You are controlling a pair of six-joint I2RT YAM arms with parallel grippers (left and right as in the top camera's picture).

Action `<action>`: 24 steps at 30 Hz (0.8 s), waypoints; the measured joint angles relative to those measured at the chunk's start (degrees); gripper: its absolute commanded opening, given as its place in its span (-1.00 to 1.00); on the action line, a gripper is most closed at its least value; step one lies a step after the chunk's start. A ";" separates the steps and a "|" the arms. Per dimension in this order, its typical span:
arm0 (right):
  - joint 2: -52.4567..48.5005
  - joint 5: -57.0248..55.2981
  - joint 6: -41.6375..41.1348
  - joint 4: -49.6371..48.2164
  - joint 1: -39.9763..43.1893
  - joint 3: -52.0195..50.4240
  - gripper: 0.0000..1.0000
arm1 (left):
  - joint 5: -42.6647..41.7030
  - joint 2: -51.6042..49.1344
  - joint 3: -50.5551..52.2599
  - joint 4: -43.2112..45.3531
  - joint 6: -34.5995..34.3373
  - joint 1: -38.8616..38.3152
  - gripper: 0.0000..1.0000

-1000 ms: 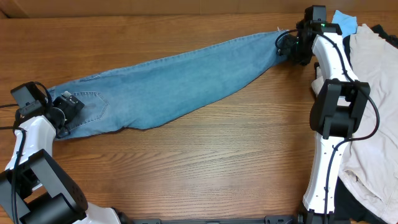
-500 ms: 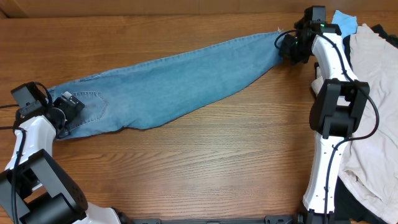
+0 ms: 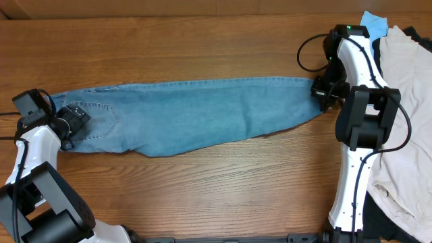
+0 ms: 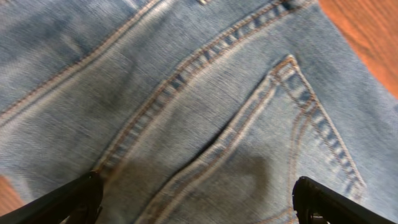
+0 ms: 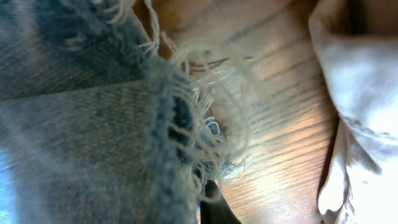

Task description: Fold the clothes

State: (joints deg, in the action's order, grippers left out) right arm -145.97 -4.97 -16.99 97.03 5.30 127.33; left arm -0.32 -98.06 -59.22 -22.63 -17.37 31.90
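Jeans (image 3: 196, 115) lie stretched left to right. Right gripper (image 3: 320, 92) pinches the frayed hem (image 5: 180, 124); left gripper (image 3: 74, 116), spread wide, sits over the pocket (image 4: 261, 143).

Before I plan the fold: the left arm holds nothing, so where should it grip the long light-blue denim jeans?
Take the light-blue denim jeans at the waist edge beside the stitched back pocket, from the left: they lie flat, stretched from the right gripper, and the open left gripper hovers there.
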 measured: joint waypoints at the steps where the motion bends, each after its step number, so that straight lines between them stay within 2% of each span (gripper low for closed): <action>1: 0.61 -0.15 -0.13 -0.15 0.00 -0.85 -0.92 | 0.52 0.00 0.00 -0.07 0.44 0.09 1.00; 7: 9.53 -1.46 -0.39 0.00 0.00 -5.62 -0.92 | 1.25 0.00 0.00 0.31 2.45 3.72 1.00; 8: 11.58 -1.49 -0.42 0.17 0.00 -6.36 -0.81 | 1.22 0.00 0.00 0.35 2.84 4.68 1.00; 10: 13.75 -1.86 -0.79 0.11 0.02 -8.00 -0.45 | 1.27 0.00 0.00 0.26 3.56 6.10 1.00; 11: 14.34 -2.45 -0.59 0.26 0.17 -9.42 -0.38 | 1.27 0.00 0.00 -0.02 4.07 7.02 1.00; 15: 14.32 -3.54 0.04 0.13 0.61 -12.22 -0.37 | 0.07 0.00 0.00 -0.04 4.28 7.52 1.00; 18: 14.49 -4.48 1.90 -2.89 0.87 -12.22 -0.28 | -1.01 0.00 0.00 -0.02 4.28 7.52 1.00; 20: 14.67 -3.85 5.66 -8.17 1.49 -12.22 -0.26 | -1.22 0.00 0.00 -0.04 4.28 7.52 1.00; 24: 14.67 0.76 12.00 -12.39 3.41 -12.22 -0.24 | -2.19 0.00 0.00 -0.04 4.28 7.52 1.00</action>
State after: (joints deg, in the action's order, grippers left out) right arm -131.31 -4.21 -4.99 84.64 8.71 115.11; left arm -2.50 -98.06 -59.22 -22.68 -13.08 39.42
